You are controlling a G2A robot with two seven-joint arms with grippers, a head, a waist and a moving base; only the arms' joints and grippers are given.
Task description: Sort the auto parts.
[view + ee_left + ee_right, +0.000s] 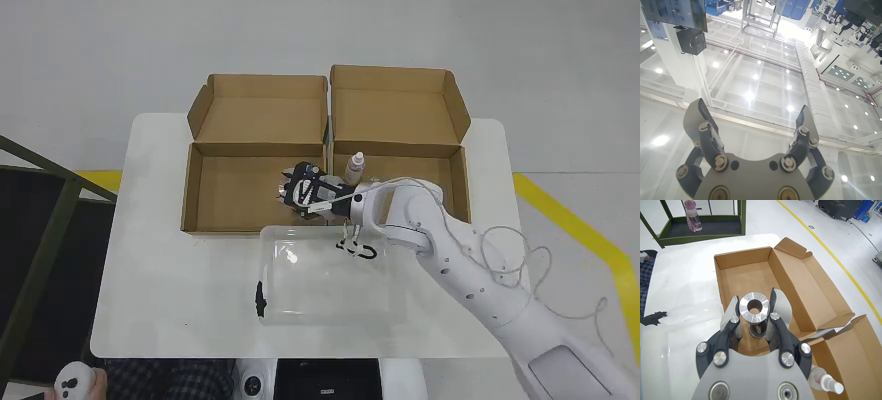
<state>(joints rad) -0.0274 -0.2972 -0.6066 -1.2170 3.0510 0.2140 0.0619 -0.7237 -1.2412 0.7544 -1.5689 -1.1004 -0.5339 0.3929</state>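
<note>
Right gripper (pixel 754 294) (pixel 300 190): jaws narrowed onto a steel ring (pixel 745 308), one pad on each side of its outer wall, bore facing the wrist camera. Directly under the ring we see a darker ring end (pixel 757 330); we cannot tell whether it belongs to the same piece or lies loose on the cardboard. In the top view the gripper and ring hang over the left cardboard box (pixel 215 190) (pixel 810 291), at the end of it beside the right cardboard box (pixel 400 120) (pixel 857 351). We see bare brown floor in the left box. Both boxes stand side by side, touching, lids folded back, on the white table (pixel 150 250). A small spray bottle (pixel 355 163) (pixel 821 380) stands in the right box, just beside the dividing walls. Nearer the robot, a clear plastic tub (pixel 320 290) sits on the table, close to the boxes; one small black part (pixel 260 298) (pixel 653 318) lies at its left side. Left gripper (pixel 753 111): jaws spread wide, nothing between them, pointed up at the ceiling.
</note>
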